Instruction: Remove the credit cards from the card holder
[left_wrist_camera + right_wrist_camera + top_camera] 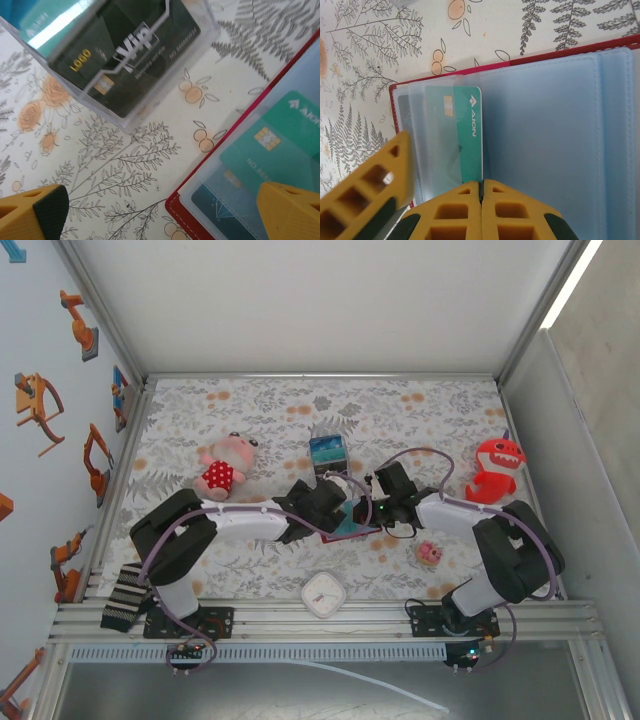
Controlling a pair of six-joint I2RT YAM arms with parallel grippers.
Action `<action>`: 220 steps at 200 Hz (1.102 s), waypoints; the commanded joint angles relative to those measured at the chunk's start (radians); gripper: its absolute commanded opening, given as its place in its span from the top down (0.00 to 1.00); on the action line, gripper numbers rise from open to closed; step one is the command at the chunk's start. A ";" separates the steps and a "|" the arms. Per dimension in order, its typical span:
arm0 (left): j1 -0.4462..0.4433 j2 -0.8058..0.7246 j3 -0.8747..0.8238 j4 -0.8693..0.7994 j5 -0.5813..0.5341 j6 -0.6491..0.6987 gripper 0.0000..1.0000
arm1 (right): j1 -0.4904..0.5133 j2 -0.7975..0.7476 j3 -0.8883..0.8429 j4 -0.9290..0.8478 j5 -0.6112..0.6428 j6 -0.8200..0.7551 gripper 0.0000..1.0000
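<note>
Open card holder lying flat on a floral tablecloth, mostly covered from above by two black arms meeting over it. Just beyond the holder stands a clear box; farther out are a pink plush to its left and a red shark plush to its right. Nearer the arm bases than the holder are a white clock, a small pink toy and, far left, a striped sock. The left wrist view reveals a black VIP card inside the box, and the left gripper spread wide, one finger over the holder's corner. The right wrist view shows teal credit cards tucked in clear sleeves, the right gripper pressed together at a card's near end; whether it pinches anything is unclear
</note>
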 commanded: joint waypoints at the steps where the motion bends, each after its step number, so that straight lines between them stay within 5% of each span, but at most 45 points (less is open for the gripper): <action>1: -0.005 0.015 0.018 -0.015 -0.011 0.020 0.03 | 0.001 -0.021 0.003 -0.015 0.014 -0.004 1.00; 64: -0.006 0.023 0.014 -0.063 -0.090 0.071 0.03 | -0.025 -0.061 0.001 -0.091 0.061 -0.039 1.00; 150: -0.008 -0.017 0.023 -0.044 -0.037 0.079 0.03 | -0.033 -0.097 0.007 -0.100 0.028 -0.039 1.00; 220: -0.008 0.037 0.059 -0.015 0.009 0.078 0.03 | -0.033 -0.109 -0.024 -0.008 -0.041 0.008 0.87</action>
